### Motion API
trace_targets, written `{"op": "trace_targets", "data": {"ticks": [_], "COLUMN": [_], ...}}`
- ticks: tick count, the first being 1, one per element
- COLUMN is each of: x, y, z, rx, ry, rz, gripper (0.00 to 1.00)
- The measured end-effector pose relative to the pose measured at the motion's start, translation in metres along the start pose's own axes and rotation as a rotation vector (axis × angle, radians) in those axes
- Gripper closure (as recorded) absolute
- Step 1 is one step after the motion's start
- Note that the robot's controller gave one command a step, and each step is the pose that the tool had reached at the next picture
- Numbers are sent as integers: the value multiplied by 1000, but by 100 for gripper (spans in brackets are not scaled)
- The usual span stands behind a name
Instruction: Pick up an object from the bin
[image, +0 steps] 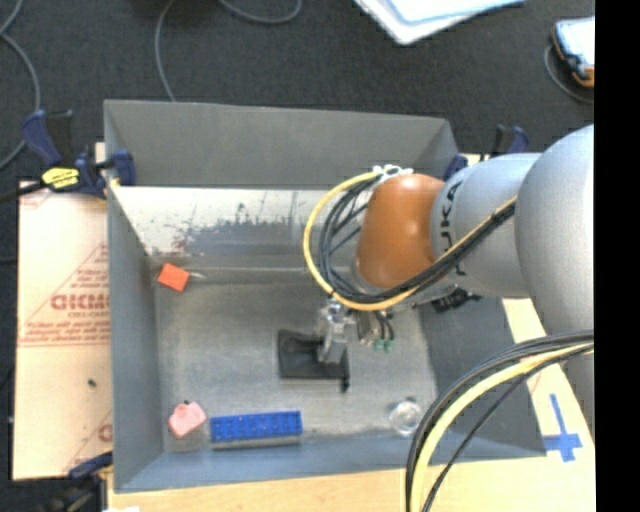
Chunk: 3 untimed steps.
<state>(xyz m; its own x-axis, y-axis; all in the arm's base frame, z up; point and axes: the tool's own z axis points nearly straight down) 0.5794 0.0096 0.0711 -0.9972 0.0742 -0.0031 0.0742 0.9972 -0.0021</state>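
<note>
Grasp step, by the pose: jaws sit low at the black block (300, 357), which lies just under and left of them. Their opening cannot be told. Next: confirm grip, lift straight.

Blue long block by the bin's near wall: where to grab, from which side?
Probably mid-length on the blue block, fingers across its narrow width, coming from above: it lies flat and long, with the pink piece close by one end.
</note>
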Motion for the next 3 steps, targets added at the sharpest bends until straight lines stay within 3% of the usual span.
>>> {"op": "trace_targets", "data": {"ticks": [3], "x": [0], "y": [0], "z": [0], "rx": [0], "ry": [0], "rz": [1], "gripper": [100]}}
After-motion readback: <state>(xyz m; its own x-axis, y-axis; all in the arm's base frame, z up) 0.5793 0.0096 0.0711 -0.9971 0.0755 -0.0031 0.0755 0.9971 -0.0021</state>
